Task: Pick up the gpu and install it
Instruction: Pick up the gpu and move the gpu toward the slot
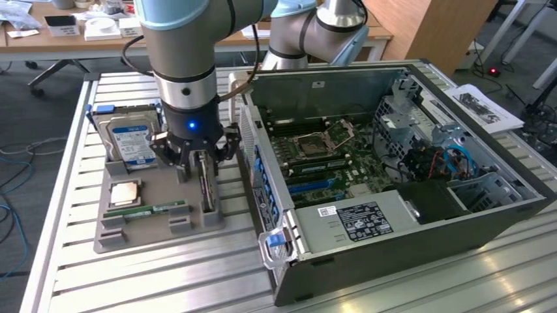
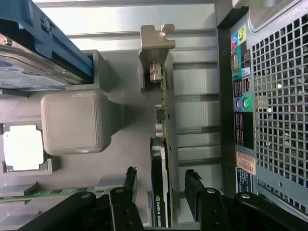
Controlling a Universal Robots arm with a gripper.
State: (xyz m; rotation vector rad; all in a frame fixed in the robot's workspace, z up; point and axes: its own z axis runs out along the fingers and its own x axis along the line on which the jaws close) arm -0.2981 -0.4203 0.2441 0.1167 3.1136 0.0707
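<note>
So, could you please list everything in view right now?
table: one, slatted silver metal, under everything.
holder tray: one, grey, on the table.
computer case: one, dark grey, side open, on the exterior view's right of the holder tray.
gpu: one, dark, on edge in the holder tray's slot nearest the computer case.
hard drive: one, silver with blue-white label, upright in the holder tray.
processor chip: one, silvery, flat in the holder tray.
RAM stick: one, green, lying beside the processor chip.
arm: one, silver and blue, above the holder tray.
claw: one, black, open, astride the gpu with gaps both sides.
</note>
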